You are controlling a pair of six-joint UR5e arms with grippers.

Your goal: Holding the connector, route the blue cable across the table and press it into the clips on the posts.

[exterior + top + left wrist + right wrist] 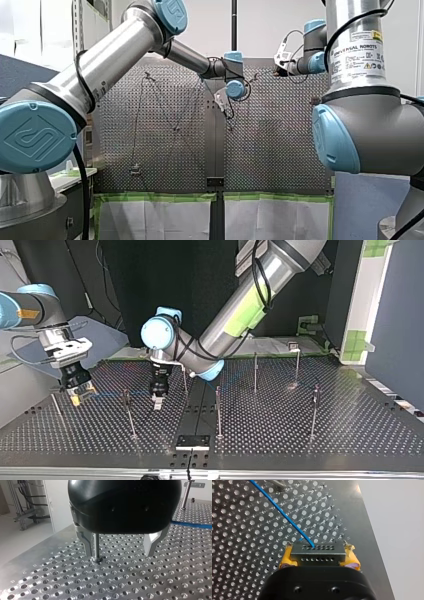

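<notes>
connector (pixel 317 553): grey block, clamped at both ends between yellow pads (pixel 286 558)
right gripper (pixel 318 555): closed on the connector
blue cable (pixel 284 515): leaves the connector's face, runs off across the table (pixel 242 555)
left gripper (pixel 119 545): metal fingers (pixel 85 541) spread, grasping nothing; thin post (pixel 96 546) just inside one finger

The bench (pixel 62 585) is bare dull-silver metal with shiny countersunk holes. My left gripper (pixel 119 552) has a glossy black plastic shell and satin metal fingers (pixel 86 541); the post (pixel 96 546) beside them is a smooth polished rod. My right gripper (pixel 319 557) carries ragged, rubbery yellow pads (pixel 286 558) on a matt black body. The connector (pixel 317 551) looks matt grey; the blue cable (pixel 285 517) has a smooth sheath.
</notes>
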